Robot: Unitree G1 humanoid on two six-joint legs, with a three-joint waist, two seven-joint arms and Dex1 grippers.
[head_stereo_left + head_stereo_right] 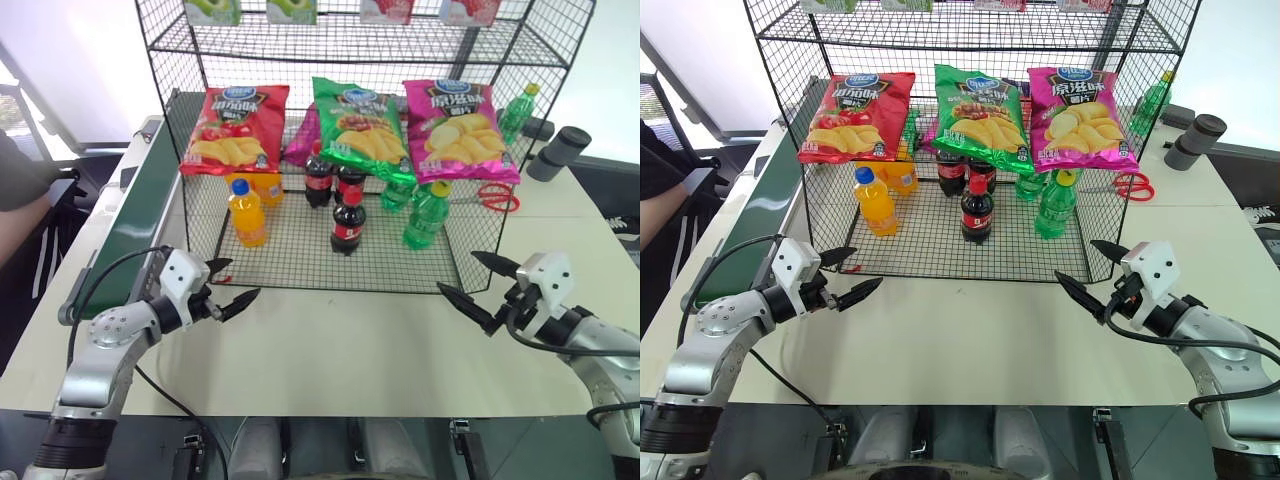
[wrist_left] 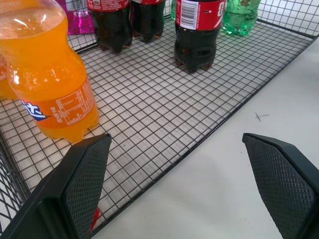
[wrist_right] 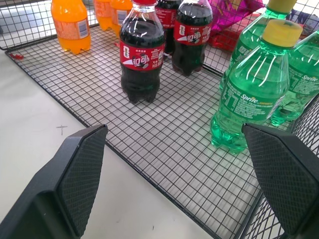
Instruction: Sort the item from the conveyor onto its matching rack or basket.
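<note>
A small cola bottle (image 1: 347, 222) with a red cap and label stands upright in the front middle of the black wire rack's bottom basket (image 1: 330, 282); two more cola bottles (image 1: 318, 180) stand behind it. The dark green conveyor (image 1: 140, 215) runs along the table's left side, and no bottle shows on its visible part. My left gripper (image 1: 243, 278) hovers open and empty over the table just before the basket's front left corner. My right gripper (image 1: 457, 271) is open and empty by the front right corner. The cola bottle (image 3: 141, 55) also stands ahead of the right gripper (image 3: 173, 127).
Orange soda bottles (image 1: 247, 212) stand at the basket's left, green bottles (image 1: 428, 215) at its right. Chip bags (image 1: 352, 128) hang above them. Red scissors (image 1: 497, 196) and a black cylinder (image 1: 560, 152) lie right of the rack. A person's arm (image 1: 20, 190) shows at far left.
</note>
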